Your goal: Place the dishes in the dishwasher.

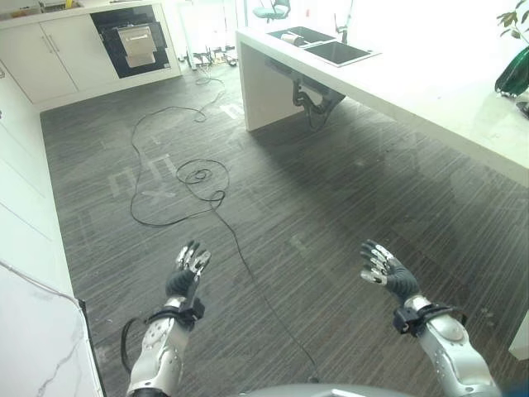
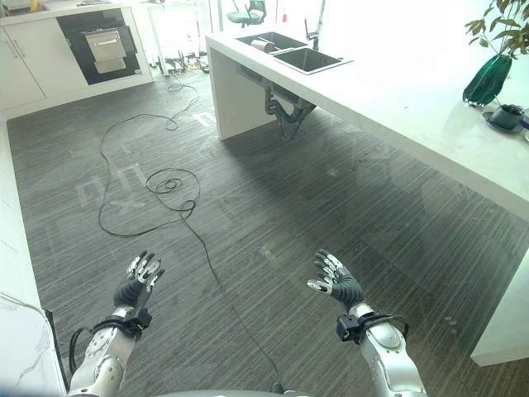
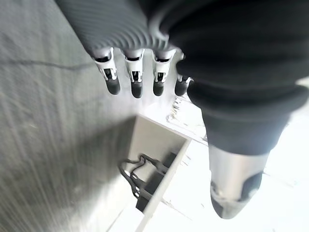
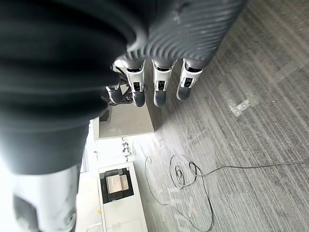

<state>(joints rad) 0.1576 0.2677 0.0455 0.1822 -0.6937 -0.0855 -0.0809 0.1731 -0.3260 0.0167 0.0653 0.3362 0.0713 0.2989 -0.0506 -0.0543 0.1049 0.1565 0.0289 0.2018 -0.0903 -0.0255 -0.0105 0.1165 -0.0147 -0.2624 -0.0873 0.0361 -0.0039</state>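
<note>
Left eye view: left hand [image 1: 188, 273] raised over the dark wood-grain floor [image 1: 331, 207] at lower left, fingers straight and relaxed, holding nothing. Right hand [image 1: 383, 269] raised at lower right, fingers loosely spread, likewise holding nothing. White kitchen island [image 1: 430, 83] along the upper right, with a double sink [image 1: 326, 45] set into its far end and a faucet [image 1: 340, 29] at the sink's edge. Closed dishwasher [image 1: 136, 43] far off in the white cabinets [image 1: 50, 54] at upper left, well apart from both hands. Office chair [image 1: 273, 10] beyond the island's far end.

Right eye view: same scene. Green vase [image 2: 488, 78] with a plant near the island's right end, a small dark dish on a saucer [image 2: 506, 117] just beside it on the countertop. Something pale and cylindrical [image 2: 263, 45] lying in the far sink basin; too small to identify.

Left wrist view: fingers [image 3: 136, 84] extended in a row, empty, with the island's end and the pipes beneath it past them.

Right wrist view: fingers [image 4: 159, 89] extended, empty, above the floor; dishwasher front visible far beyond.
</note>
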